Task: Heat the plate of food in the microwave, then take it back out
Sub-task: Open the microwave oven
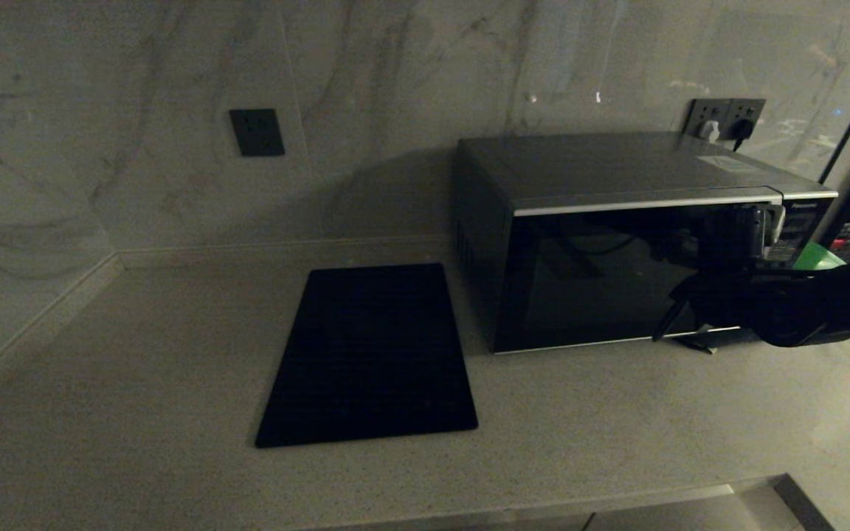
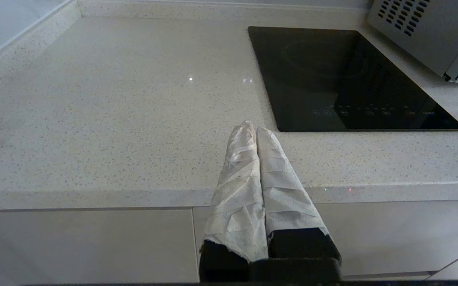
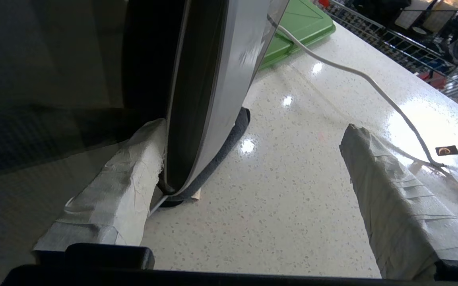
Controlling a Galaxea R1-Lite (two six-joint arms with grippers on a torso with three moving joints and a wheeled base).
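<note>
A pale speckled stone countertop [image 1: 617, 413] ran beneath a grey-veined marble wall [image 1: 137, 110]. The large black boxy microwave [image 1: 617, 243] stood at its right rear, a flat black cooktop slab [image 1: 370, 354] beside it. The right gripper [image 3: 253, 139] gaped wide around the door's edge; the left gripper [image 2: 256, 135] was pressed closed over the counter's front.

You see a speckled stone-like countertop [image 2: 94, 119], polished enough to throw glints. At three o'clock stands the microwave [image 1: 617, 243]: dark glossy glass door, brushed silver trim, matt metal top. At six o'clock lies a smooth black glass cooktop [image 1: 370, 354]. The right gripper [image 3: 253, 159] wears wrinkled pale cloth tape; the marble-look wall [image 1: 137, 88] shines faintly.
</note>
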